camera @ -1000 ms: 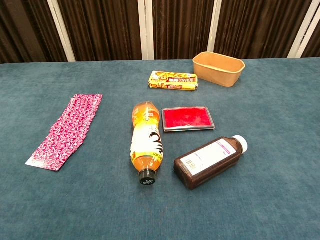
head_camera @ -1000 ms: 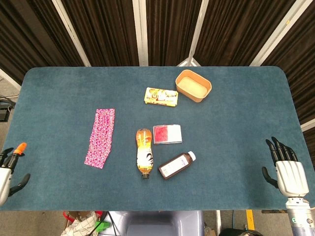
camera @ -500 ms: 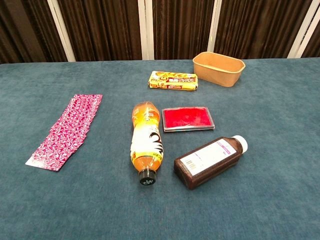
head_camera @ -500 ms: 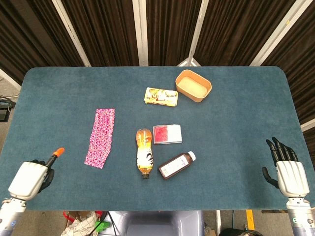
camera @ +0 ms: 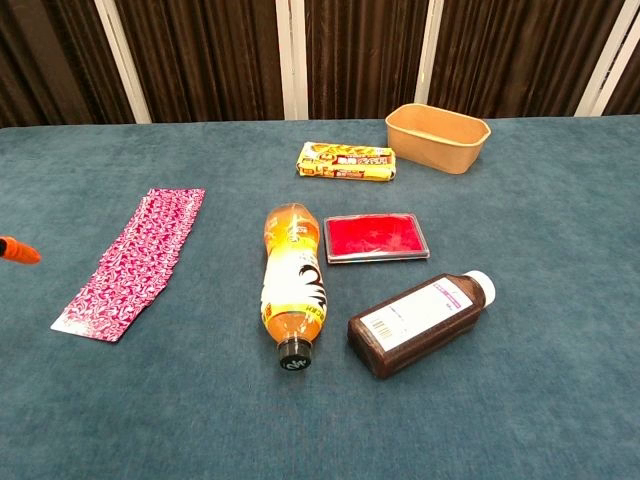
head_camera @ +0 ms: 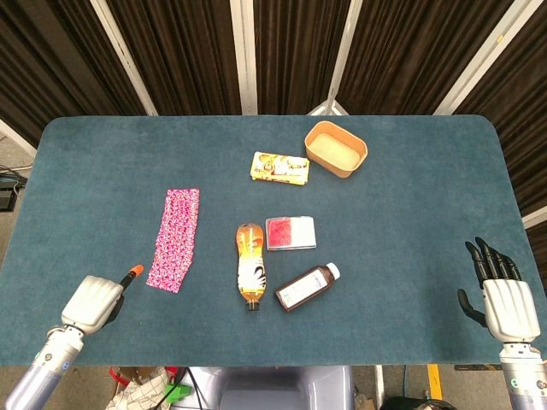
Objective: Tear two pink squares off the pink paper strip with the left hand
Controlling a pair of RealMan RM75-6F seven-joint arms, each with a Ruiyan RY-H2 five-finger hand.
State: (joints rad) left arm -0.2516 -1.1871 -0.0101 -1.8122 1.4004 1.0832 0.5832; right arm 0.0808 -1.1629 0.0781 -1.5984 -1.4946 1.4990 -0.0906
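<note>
Robot hand (head_camera: 96, 301) near one pink paper strip (head_camera: 174, 239).

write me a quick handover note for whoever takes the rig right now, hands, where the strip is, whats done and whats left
Left hand: low at the table's near left corner, orange fingertip pointing at the strip, holding nothing; open or curled is unclear.
Right hand: open at the near right edge, holding nothing.
Pink paper strip: flat on the table, left of the orange bottle, untouched.
Done: nothing torn.
Left: reach the strip, tear off two squares.
</note>
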